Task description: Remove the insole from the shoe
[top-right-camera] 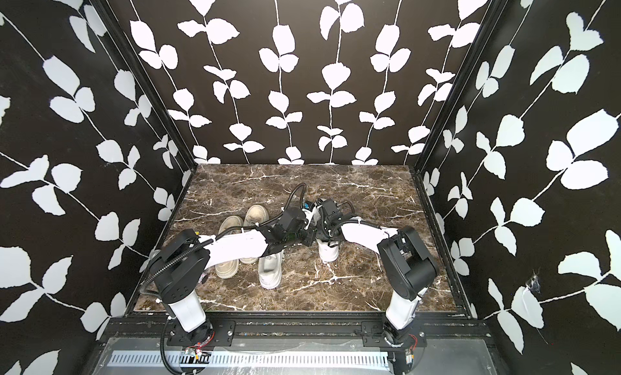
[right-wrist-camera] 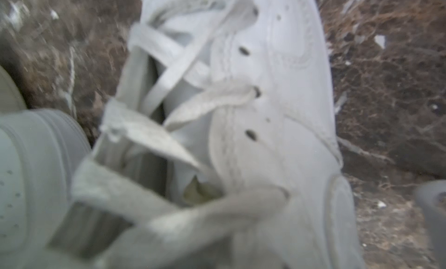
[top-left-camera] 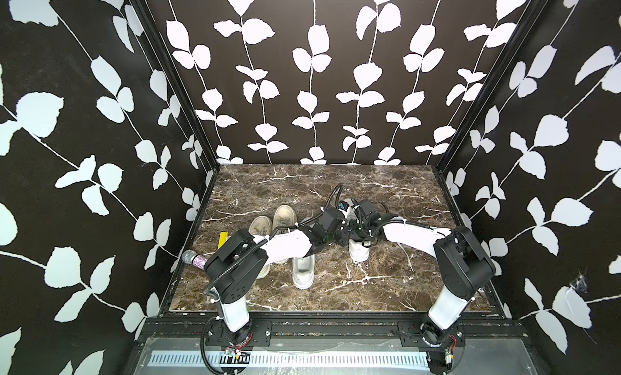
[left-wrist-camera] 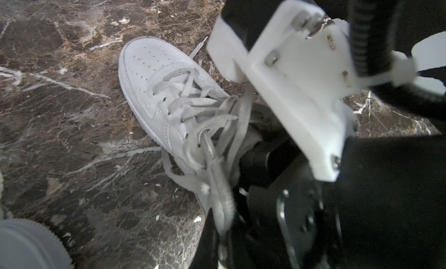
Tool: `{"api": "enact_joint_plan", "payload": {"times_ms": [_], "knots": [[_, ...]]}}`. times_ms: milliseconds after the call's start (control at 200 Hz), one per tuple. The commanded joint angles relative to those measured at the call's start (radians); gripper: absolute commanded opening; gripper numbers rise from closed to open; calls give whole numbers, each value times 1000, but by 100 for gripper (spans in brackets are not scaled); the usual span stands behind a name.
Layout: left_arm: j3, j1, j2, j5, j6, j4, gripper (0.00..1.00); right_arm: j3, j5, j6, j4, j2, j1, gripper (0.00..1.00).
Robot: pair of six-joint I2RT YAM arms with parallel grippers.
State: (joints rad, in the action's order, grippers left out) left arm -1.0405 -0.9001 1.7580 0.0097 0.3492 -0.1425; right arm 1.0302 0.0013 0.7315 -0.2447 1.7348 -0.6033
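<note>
in both top views the white shoe (top-left-camera: 359, 251) (top-right-camera: 327, 252) sits a bit right of the middle of the brown marble table (top-left-camera: 386, 195). the left gripper (top-left-camera: 340, 238) and the right gripper (top-left-camera: 358, 233) crowd over its opening. no insole lies out on the table, so the job looks not done yet. two tan shoes (top-left-camera: 284, 215) and another white shoe (top-left-camera: 303, 272) sit to the left. the walls are black with white leaves.

in the left wrist view the shoe (left-wrist-camera: 156, 82) has loose laces (left-wrist-camera: 207, 111). the left gripper is closed tight. i cannot tell what it holds.

in the right wrist view the shoe (right-wrist-camera: 277, 111) is close and blurry. i cannot tell if the right gripper is open or closed.
</note>
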Motion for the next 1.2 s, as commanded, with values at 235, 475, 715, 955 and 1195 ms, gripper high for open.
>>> {"api": "enact_joint_plan", "payload": {"times_ms": [235,475,715,955,1195], "knots": [[10,-36,-51,-1,-71,120,0,-208,121,20,56,-173,-13,0],[8,-36,-83,-77,-120,175,0,-309,105,86,158,-345,4,0],[28,-37,-89,-91,-124,166,0,-430,36,220,347,-435,50,0],[35,-40,-92,-112,-136,168,0,-492,2,280,478,-482,63,0],[45,-40,-98,-130,-133,163,0,-521,-1,292,512,-550,67,0]]}}
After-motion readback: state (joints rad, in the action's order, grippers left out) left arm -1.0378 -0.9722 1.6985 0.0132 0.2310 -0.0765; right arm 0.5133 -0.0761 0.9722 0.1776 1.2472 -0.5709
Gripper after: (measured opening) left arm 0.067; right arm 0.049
